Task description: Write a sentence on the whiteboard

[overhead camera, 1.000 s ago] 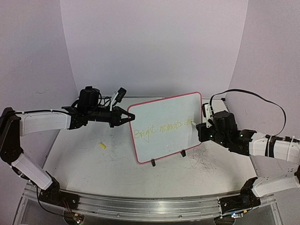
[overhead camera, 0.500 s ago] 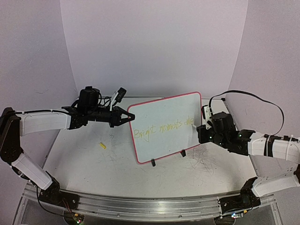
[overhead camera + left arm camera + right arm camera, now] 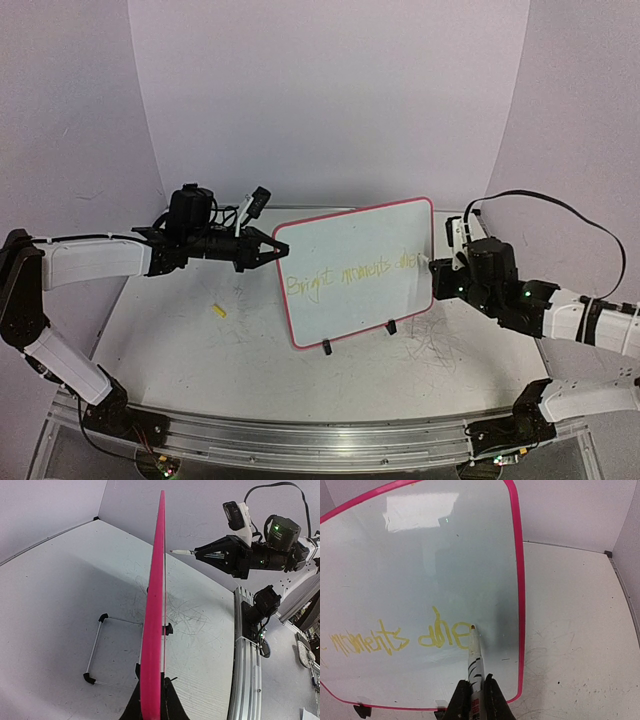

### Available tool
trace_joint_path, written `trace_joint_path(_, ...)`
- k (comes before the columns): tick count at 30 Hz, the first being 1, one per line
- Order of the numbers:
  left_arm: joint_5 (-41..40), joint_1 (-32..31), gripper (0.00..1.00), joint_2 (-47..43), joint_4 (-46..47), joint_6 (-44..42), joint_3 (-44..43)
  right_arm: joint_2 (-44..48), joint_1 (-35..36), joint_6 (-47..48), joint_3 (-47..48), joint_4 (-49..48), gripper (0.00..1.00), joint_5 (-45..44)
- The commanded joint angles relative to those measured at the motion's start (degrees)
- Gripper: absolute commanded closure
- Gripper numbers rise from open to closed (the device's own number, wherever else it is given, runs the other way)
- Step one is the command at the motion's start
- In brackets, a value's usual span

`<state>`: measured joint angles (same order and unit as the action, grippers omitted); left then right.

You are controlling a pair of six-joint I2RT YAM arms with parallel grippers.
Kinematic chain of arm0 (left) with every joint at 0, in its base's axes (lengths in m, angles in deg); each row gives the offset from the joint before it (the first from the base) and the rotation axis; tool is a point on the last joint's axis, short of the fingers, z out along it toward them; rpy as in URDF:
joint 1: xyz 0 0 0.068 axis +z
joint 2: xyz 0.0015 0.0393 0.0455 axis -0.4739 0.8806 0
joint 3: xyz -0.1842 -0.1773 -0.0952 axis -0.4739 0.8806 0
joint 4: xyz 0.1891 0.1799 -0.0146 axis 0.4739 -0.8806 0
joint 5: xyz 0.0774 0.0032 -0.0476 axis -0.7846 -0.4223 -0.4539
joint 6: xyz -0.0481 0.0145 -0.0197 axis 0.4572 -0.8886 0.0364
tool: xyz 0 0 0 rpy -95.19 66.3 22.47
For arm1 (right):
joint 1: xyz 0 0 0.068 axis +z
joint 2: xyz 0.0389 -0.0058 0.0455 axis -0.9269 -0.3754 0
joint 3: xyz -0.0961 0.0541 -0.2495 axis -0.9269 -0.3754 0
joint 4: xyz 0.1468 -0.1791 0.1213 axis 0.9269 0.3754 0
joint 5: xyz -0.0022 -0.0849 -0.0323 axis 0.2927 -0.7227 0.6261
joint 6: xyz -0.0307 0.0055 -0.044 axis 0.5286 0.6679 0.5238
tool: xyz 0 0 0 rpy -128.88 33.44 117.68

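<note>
In the right wrist view, the right gripper is seen closed on a marker. The marker's long axis is run straight ahead from the fingers, squarely at the whiteboard, which is propped steeply on the table. The tip is set at the end of the sentence, beside the unfinished last word; contact cannot be confirmed. The missing letters are judged to belong rightward, toward the pink rim. Farther off, the opposite edge is clamped by the left gripper.
</note>
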<state>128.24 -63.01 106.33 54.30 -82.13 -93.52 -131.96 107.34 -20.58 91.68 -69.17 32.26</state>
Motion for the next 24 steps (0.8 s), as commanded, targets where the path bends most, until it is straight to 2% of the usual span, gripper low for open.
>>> trace_joint_path(1, -4.9, -0.17, 1.0, 1.6, -5.93, -7.71, 0.29, -0.98, -0.53, -1.09, 0.02, -0.05, 1.0, -0.38)
trace_joint_path(24, -4.36, -0.17, 1.0, 1.79, -5.92, -7.69, 0.22, -3.73, -2.75, 1.06, 0.95, -4.58, 1.0, -1.02)
